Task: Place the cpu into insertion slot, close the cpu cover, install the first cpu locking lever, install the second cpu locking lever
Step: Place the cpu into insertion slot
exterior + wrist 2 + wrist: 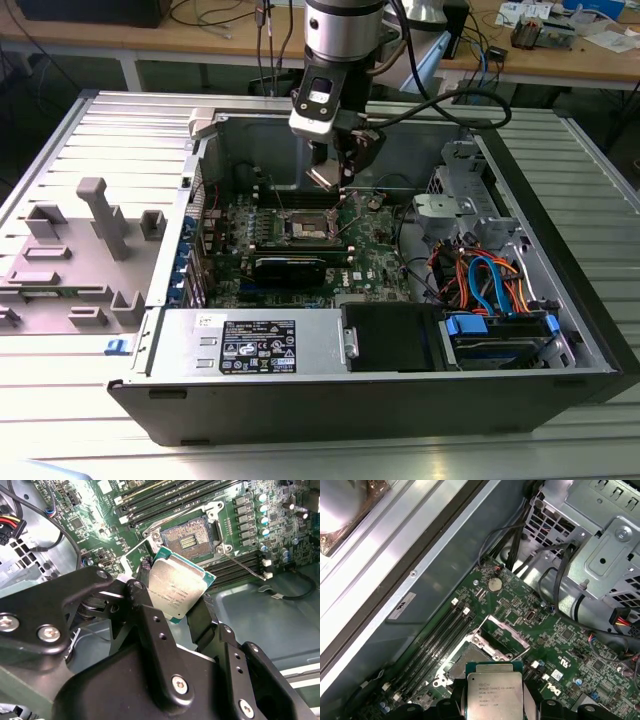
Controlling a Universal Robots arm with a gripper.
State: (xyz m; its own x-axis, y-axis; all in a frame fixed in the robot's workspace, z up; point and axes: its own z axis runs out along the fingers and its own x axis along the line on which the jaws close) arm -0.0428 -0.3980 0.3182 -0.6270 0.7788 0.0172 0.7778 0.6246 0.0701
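Hand (pixel 172 601) grips cpu (pixel 180 582) near insertion slot (pixel 189 536); cpu cover (pixel 512 631) seemingly open.

ribbed metal table (pixel 60 400) | on it: open computer case (pixel 400 400); grey fixture (pixel 100 225)

Gripper (pixel 335 180), clamping the cpu (pixel 177 587), is hanging in open air inside the computer case (pixel 300 410), above the insertion slot (pixel 189 537), which is lying uncovered. The cpu cover (pixel 512 632) is standing raised along one socket edge. Cables (pixel 480 275) and the drive cage (pixel 455 205) are crowding the exterior view's right.
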